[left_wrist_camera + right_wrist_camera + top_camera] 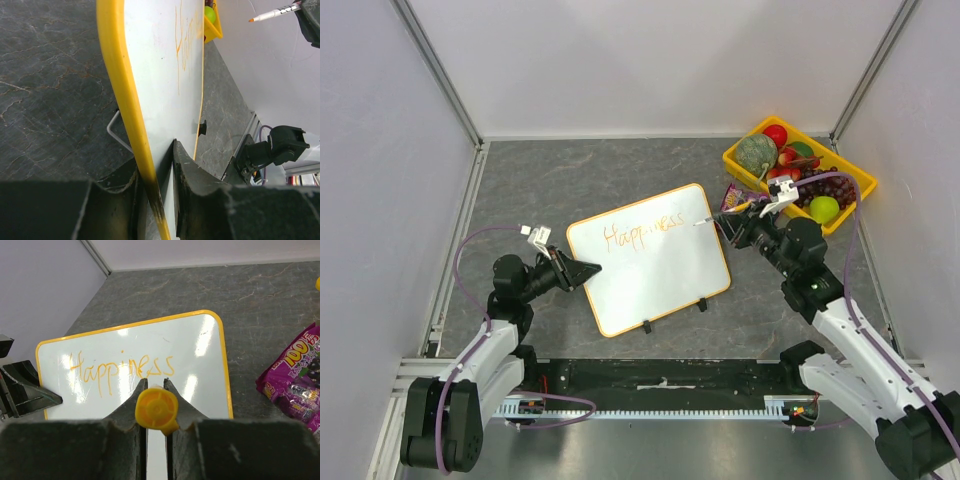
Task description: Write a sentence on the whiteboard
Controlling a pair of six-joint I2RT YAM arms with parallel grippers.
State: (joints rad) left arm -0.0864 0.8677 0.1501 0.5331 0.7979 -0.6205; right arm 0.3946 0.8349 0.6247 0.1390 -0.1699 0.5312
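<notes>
The whiteboard (pixel 660 272) lies at an angle mid-table, white with an orange-yellow rim. One orange word of the sentence (pixel 642 230), "Happiness", runs along its far part and also shows in the right wrist view as the sentence (pixel 122 371). My left gripper (pixel 588 270) is shut on the board's left edge, and in the left wrist view the left gripper (pixel 160 175) pinches the whiteboard (pixel 165 75) by its rim. My right gripper (pixel 735 225) is shut on a marker (pixel 710 220) whose yellow end cap (pixel 156 410) faces the camera. The marker tip (pixel 251 20) hangs just past the word's end, seemingly off the surface.
A yellow tray (pixel 732 156) of toy fruit stands at the back right. A purple snack bag (pixel 732 197) lies between it and the board, right beside my right gripper. Two black clips (pixel 647 326) sit on the board's near edge. White enclosure walls close in on three sides.
</notes>
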